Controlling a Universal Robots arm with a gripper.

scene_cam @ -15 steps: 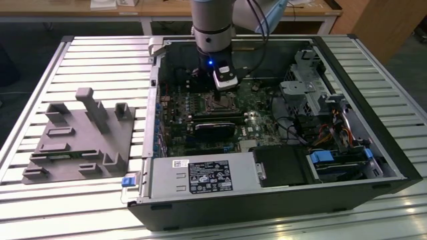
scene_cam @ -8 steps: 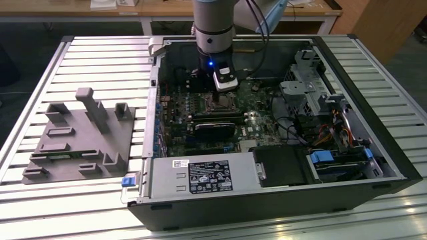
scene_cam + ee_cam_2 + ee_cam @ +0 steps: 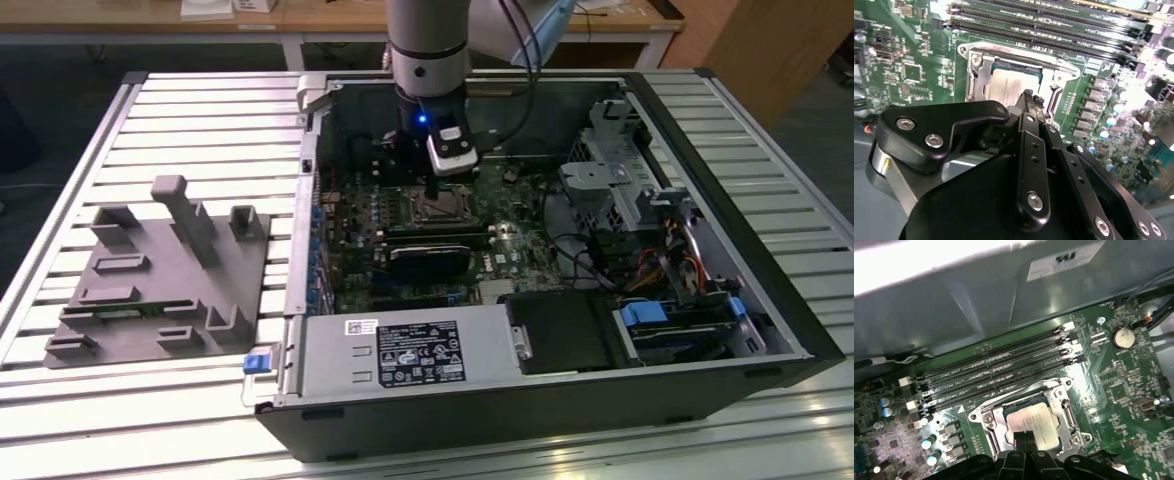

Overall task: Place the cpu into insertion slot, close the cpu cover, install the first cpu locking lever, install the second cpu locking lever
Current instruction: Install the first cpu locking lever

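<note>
- I see the gripper poised low over the insertion slot, its fingertips pressed together and empty.
- The cpu lies flat in the slot, beneath the cpu cover, which lies folded down around it.
- In the exterior view, my arm descends into the open computer case.
- Memory slots run beside the socket.

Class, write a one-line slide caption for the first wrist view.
Tool poised over the cpu seated in the insertion slot, cpu cover closed, beside four memory slots.
</note>
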